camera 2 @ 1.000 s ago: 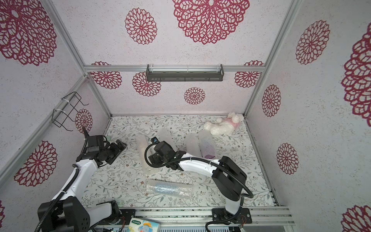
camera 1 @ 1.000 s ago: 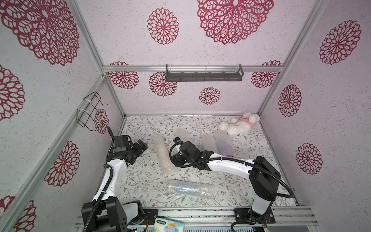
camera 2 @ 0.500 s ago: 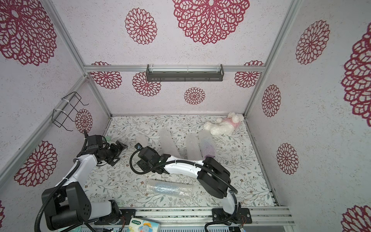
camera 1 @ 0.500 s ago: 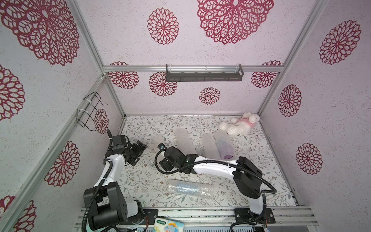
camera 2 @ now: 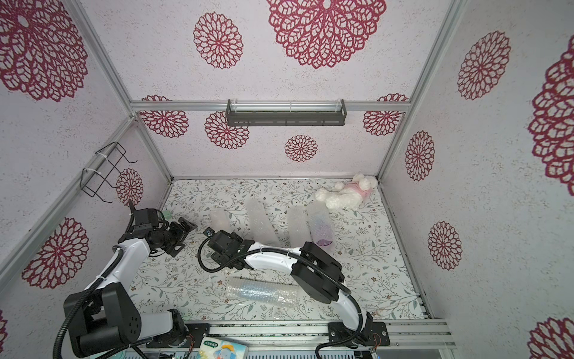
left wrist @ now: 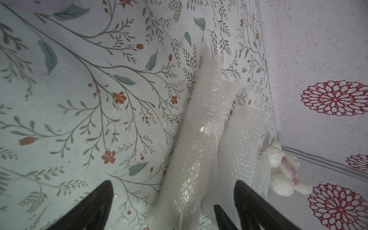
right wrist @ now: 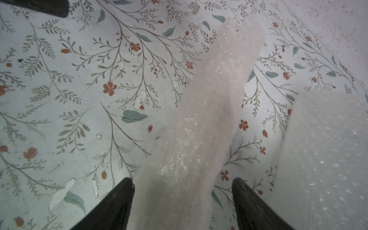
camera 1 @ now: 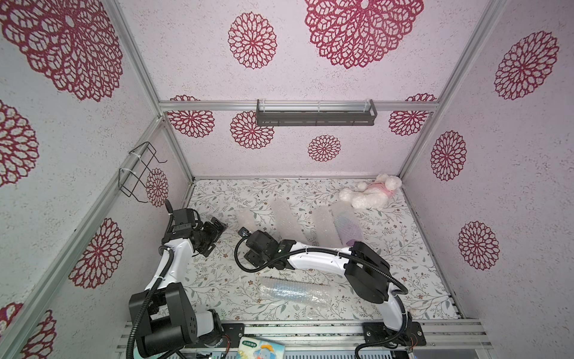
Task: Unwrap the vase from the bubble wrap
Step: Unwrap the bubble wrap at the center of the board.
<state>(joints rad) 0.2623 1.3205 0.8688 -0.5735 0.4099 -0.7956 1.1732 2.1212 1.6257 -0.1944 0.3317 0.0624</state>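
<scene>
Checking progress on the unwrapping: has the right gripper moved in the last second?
Yes: the right gripper shifted toward the left wall, away from the plush toy.

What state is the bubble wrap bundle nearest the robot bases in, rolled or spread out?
Rolled: the bubble wrap bundle lies as a closed tube on the table, with something bluish inside.

Pale speckled walls [camera 1: 310,77] all round, stamped with big crimson flower medallions [camera 1: 252,40]. Silver metal rails [camera 1: 217,106] frame the corners. On the back wall, a dark grey shelf [camera 1: 315,116] hangs from the rail. On the left wall, a black wire rack [camera 1: 138,171]. Down below, a floor [camera 1: 248,192] printed with leafy sprigs and small red blossoms, evenly lit, and a white plush toy [camera 1: 369,195] in the far right corner.
</scene>
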